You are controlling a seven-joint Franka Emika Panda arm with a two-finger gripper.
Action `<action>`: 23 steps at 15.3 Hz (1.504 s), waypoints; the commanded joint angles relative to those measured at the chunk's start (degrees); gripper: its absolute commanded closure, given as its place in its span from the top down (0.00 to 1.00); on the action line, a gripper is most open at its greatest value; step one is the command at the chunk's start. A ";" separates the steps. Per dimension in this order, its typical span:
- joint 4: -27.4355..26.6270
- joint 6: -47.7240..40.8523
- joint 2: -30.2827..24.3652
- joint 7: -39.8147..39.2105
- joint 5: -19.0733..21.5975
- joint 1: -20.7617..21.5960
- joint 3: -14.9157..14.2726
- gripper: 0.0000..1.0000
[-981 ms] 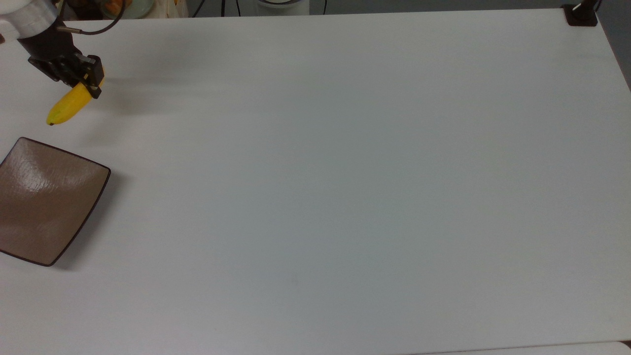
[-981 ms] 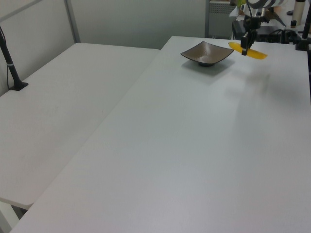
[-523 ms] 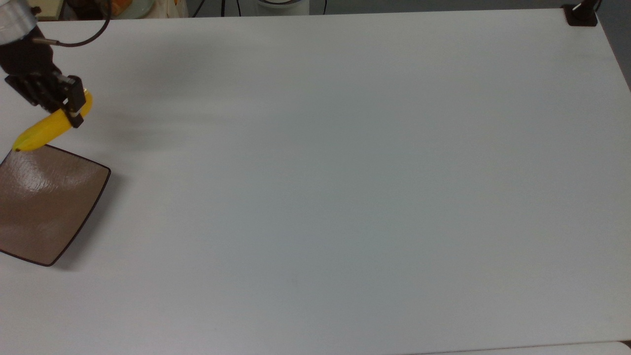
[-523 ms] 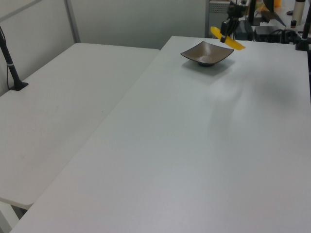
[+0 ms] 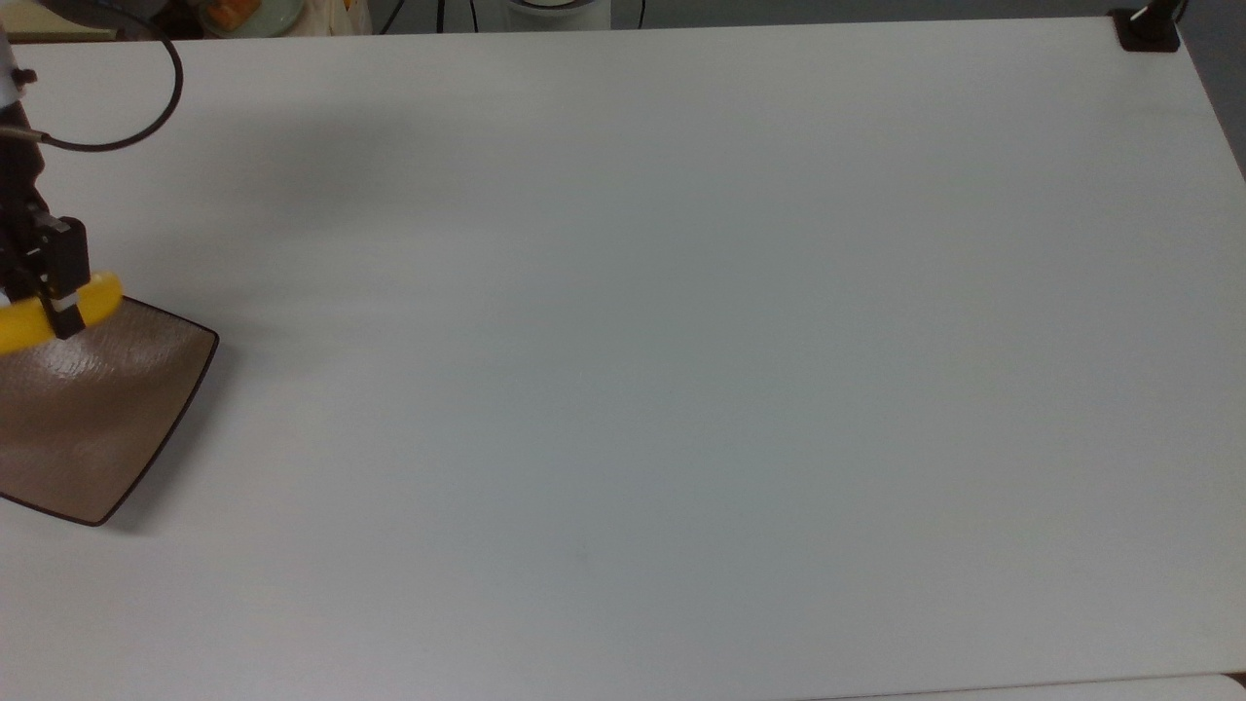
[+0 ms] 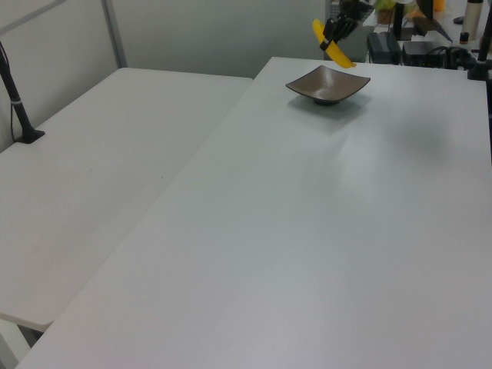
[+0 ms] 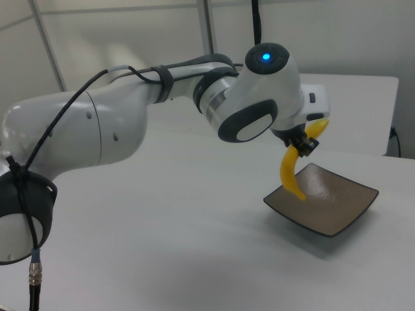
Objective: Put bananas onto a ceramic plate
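Even, diffuse light from overhead leaves the white worktop (image 5: 681,341) bright and low in contrast. The brown plate (image 5: 107,419), just beneath the end effector (image 5: 60,297), carries a pale sheen near it and casts a soft shadow to the top view's right. Beyond the end effector (image 6: 332,32), the background is blurred.

yellow banana (image 7: 293,170) tilted above brown square plate (image 7: 327,206)
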 commanded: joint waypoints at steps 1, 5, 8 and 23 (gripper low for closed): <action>0.64 1.06 0.44 2.20 0.96 0.49 0.01 1.00; 0.29 1.15 0.35 2.11 0.61 0.58 0.79 1.00; -0.50 1.15 0.09 1.76 0.52 0.49 1.06 1.00; -7.60 -31.01 -14.14 2.55 -19.34 8.38 1.24 1.00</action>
